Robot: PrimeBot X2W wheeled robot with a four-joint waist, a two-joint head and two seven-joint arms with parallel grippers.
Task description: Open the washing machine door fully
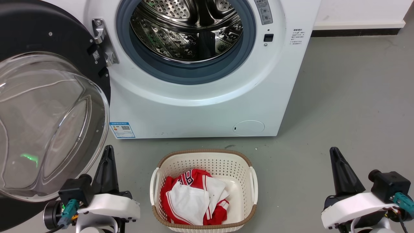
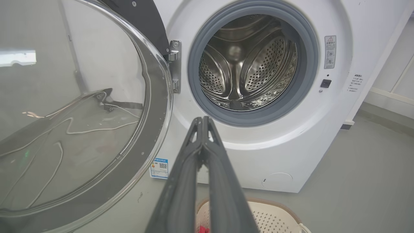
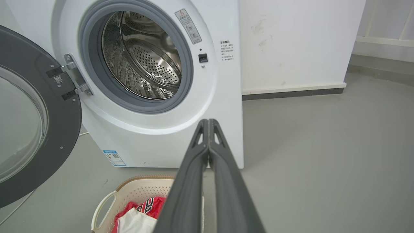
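Washing machine door at the left edge of the head view, swung wide off the opening. Broad glossy black rim, bulging clear glass bowl facing the camera, hung on a bright metal hinge. Below it at lower left, left gripper: long dark tapered fingers pressed together, holding nothing, clear of the door in the left wrist view. Centre top, white boxy washing machine, thick grey rubber gasket ringing a perforated steel drum. Small blue label and round flap low on its front. Before it on the smooth grey floor, cream perforated laundry basket with brown woven rim, red-and-white garments crumpled inside. Lower right, right gripper, fingers likewise closed tight, empty.
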